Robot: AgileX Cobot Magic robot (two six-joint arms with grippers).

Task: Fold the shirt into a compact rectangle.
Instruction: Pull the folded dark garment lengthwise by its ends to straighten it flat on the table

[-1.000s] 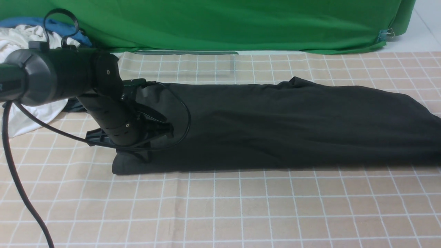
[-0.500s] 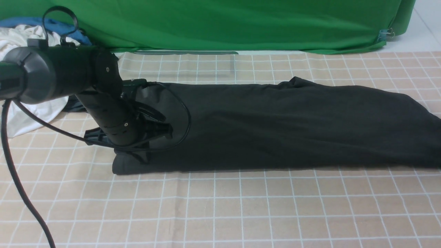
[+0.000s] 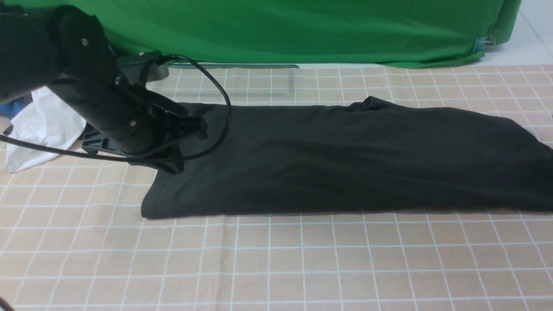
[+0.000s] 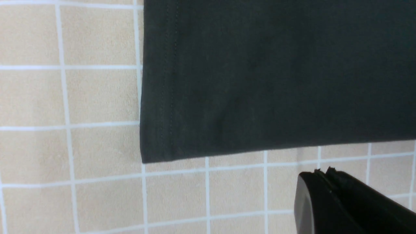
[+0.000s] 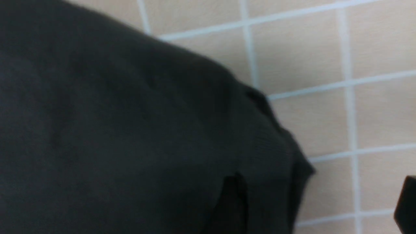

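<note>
Shirt (image 3: pixel 345 164) lies on the checked tabletop (image 3: pixel 276 268) as one long dark band, running from left of centre out past the right edge of the front view. No print or neck label shows.

Left hand (image 4: pixel 320 175): fingers pressed together, holding nothing. It hangs over bare cloth just off the shirt's stitched hem corner (image 4: pixel 152 152), not touching it.

Right hand: out of the front view. Its wrist camera shows both fingers, one over the rumpled end of the shirt (image 5: pixel 113 130) and one at the picture's right edge. It stands wide open and grips nothing.

Step, as judged: the lengthwise folds look done and the band has just been let go. What is left is the crosswise fold.

Next move calls for a grip on the corners of one end. That end then goes over to the other, with the long edges kept in line so the result is square. The right end looks uneven and may want flattening first.

Against a second ago: the left arm then sat low on the shirt's left end, which bulged under it. Now the arm is up and drawn back toward the white garment (image 3: pixel 39 125), and that end lies flat with a clean corner. The rest of the band is unmoved.
</note>
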